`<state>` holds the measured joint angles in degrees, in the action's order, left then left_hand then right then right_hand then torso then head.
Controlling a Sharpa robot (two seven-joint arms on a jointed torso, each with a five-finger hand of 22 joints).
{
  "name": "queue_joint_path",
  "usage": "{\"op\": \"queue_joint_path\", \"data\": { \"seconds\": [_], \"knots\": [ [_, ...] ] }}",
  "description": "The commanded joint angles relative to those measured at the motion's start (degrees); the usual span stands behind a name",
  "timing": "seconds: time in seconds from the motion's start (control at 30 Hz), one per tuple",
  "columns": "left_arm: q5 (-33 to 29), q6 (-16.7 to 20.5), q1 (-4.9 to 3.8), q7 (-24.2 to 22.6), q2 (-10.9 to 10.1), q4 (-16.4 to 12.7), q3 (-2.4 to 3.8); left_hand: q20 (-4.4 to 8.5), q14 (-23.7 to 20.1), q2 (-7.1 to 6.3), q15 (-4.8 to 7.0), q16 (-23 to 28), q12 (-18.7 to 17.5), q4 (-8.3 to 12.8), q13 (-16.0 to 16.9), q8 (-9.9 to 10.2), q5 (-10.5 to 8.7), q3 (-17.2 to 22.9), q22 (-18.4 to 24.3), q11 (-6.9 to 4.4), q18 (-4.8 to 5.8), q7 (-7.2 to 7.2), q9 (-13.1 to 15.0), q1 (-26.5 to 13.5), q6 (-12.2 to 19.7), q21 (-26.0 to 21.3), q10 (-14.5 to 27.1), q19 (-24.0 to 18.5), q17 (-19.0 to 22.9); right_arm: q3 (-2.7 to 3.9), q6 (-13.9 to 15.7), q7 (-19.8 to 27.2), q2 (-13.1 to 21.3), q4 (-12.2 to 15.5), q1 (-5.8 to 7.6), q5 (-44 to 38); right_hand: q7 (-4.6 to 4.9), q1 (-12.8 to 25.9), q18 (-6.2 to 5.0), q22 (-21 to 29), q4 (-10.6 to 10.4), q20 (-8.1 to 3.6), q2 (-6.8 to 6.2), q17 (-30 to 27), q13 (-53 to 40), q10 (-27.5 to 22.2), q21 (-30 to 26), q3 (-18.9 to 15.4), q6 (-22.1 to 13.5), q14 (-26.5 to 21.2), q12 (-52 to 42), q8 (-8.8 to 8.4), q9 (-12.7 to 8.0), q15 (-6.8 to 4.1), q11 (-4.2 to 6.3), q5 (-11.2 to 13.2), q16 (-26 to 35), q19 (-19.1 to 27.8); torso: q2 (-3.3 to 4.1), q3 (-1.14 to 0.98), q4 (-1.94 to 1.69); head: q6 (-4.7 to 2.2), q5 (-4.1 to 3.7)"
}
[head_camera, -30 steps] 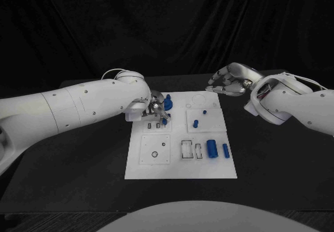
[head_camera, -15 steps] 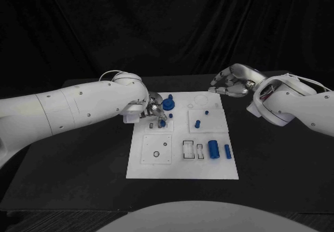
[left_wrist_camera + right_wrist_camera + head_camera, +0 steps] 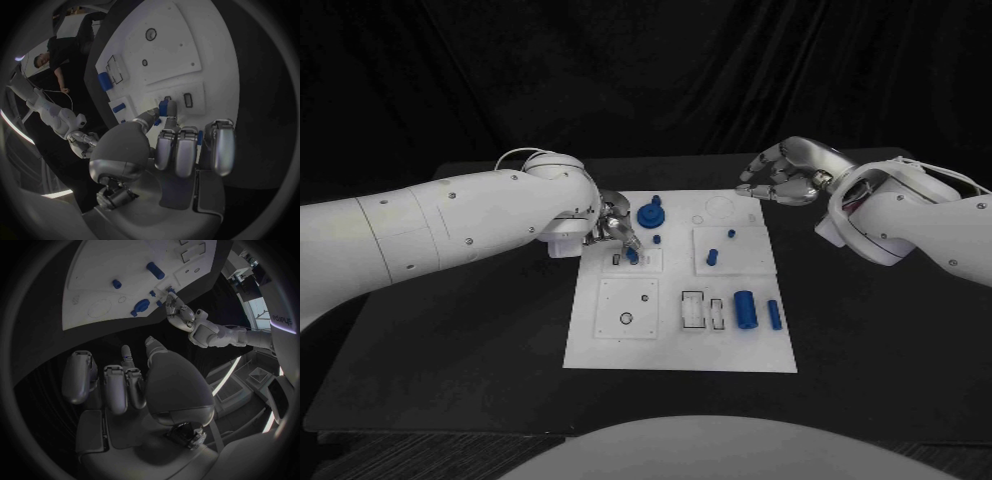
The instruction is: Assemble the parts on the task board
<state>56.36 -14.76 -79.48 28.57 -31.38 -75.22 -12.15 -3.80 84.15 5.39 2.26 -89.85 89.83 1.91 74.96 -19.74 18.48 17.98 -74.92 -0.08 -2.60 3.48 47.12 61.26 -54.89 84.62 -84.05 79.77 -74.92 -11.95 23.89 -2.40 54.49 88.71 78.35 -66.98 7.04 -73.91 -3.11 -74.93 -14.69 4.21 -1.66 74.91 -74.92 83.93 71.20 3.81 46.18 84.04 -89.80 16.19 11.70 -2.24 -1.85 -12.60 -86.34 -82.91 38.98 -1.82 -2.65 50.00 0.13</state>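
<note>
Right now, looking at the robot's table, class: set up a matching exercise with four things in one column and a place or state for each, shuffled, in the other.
Things:
1. left hand
2. right hand
3. task board
4. large blue cylinder

Places or states:
A. lying flat in the middle of the black table
B. pinching a small blue part over the board's far left
C. lying on the board's near right
D. off the board's far right corner, holding nothing

Pairs: 1-B, 2-D, 3-A, 4-C

**3 cameras, 1 board**

The head camera looked down on the task board (image 3: 678, 345) from above. Each wrist camera sat close behind its own hand, facing the board (image 3: 187, 45) (image 3: 106, 270) obliquely. All 3 views shared the board.
</note>
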Motion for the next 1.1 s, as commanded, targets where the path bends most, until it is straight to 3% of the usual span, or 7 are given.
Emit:
{"op": "queue_joint_path", "data": {
  "seconds": [0.03, 0.43, 1.1],
  "knots": [
    [-0.1, 1.8, -0.01, 0.2, 0.0, -0.3, 0.05, -0.03, 5.8, -0.02, 0.43, -0.2, 0.2, 1.1, 15.0, 0.4, 0.16, 1.5, -7.5, -0.36, -0.07, -0.31, 0.1, -0.8, -0.3, -0.4, -6.0, 0.4, -15.1, 0.04, -0.6, -1.0, 0.0, -0.1, -0.21, -0.1, 0.00, -0.5, -1.21, -9.2, 0.3, 0.02, 0.00, 10.5, -15.1, 6.1, -0.4, 0.1, 0.4, 4.9, -0.2, 0.31, -0.1, 0.36, -0.37, -0.4, 0.4, 0.5, -0.01, 0.03, -0.01, 0.00, 0.08],
    [-0.1, 2.6, 0.02, 1.7, -0.6, -1.0, 0.03, -0.03, 5.8, -0.10, 0.42, -0.2, 0.2, 0.8, 15.0, 0.8, 0.58, 2.3, -7.4, -0.31, -0.12, -0.22, 0.3, -1.6, -0.3, -0.5, -6.0, 0.3, -15.1, 0.04, -1.2, -1.4, 0.1, 0.0, -0.32, -0.1, 0.01, -0.6, -1.32, -9.0, 0.3, 0.02, 0.02, 10.1, -15.1, 6.1, -0.9, 0.0, 0.3, 4.8, -0.2, 0.23, -0.2, 0.34, -0.32, -0.4, 0.8, 0.7, -0.03, 0.09, 0.01, 0.00, 0.19],
    [-0.1, 3.0, 0.32, 2.7, -1.6, -2.1, 0.01, -0.02, 5.8, -0.32, 0.45, -0.2, 0.2, 0.6, 15.0, 1.3, 1.29, 3.4, -7.4, -0.33, -0.14, -0.23, 0.5, -2.4, -0.6, -0.7, -6.0, 0.3, -15.1, 0.04, -1.9, -1.8, -0.1, -0.1, -0.48, -0.1, 0.00, -0.7, -1.49, -8.7, 0.4, 0.01, 0.07, 9.5, -15.1, 6.1, -1.8, -0.1, 0.2, 4.6, -0.2, 0.15, -0.2, 0.30, -0.28, -0.5, 1.3, 1.0, -0.01, 0.01, 0.08, 0.00, 0.60]
  ]
}}
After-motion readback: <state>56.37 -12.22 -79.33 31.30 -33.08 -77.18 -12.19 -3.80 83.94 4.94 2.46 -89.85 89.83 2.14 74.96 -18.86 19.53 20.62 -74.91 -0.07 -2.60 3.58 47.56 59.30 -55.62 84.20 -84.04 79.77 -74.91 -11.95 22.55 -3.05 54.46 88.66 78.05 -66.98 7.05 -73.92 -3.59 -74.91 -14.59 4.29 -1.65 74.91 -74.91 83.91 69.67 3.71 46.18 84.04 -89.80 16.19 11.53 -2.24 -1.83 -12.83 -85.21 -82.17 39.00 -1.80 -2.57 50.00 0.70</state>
